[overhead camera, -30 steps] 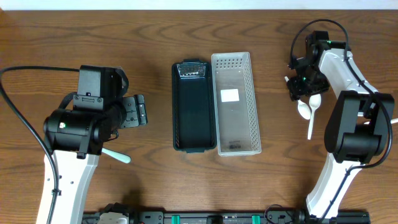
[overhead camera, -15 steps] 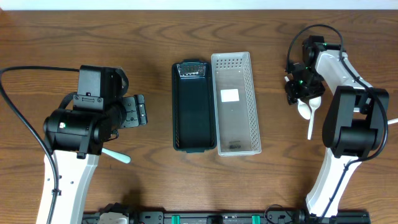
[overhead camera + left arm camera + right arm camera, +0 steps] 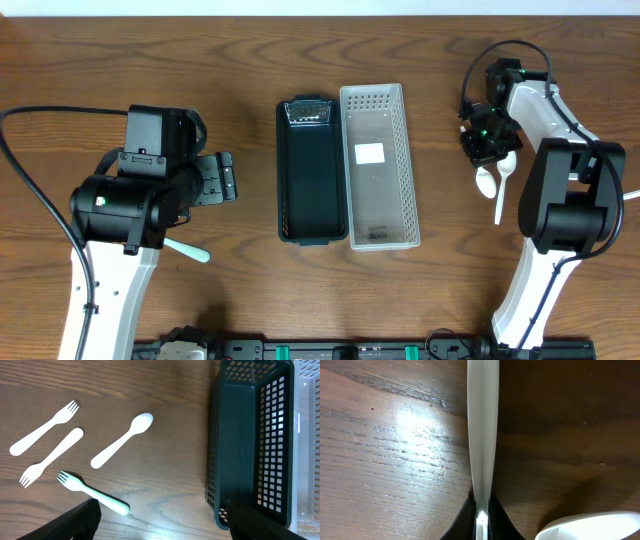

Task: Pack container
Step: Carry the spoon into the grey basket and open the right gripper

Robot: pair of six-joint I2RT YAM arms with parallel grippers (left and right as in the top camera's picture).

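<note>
**A:** Entry one, right gripper [image 3: 481, 516]?
**B:** Jaws clenched on a white spoon. A spoon bowl [image 3: 590, 527] lies just beside it.
**A:** Left gripper [image 3: 162, 507]?
**B:** Jaws released, spread wide, above the upper white fork [image 3: 45, 427], lower white fork [image 3: 50, 456], white spoon [image 3: 121, 440] and mint fork [image 3: 92, 492].
**A:** Containers?
**B:** Dark basket [image 3: 312, 170] and clear basket [image 3: 378, 165], side by side and touching, mid-surface [image 3: 300, 50], well apart from both grippers.

Dark green basket [image 3: 312, 190]; clear tray [image 3: 380, 205]; white utensils [image 3: 121, 441]; woodgrain table [image 3: 300, 50].
</note>
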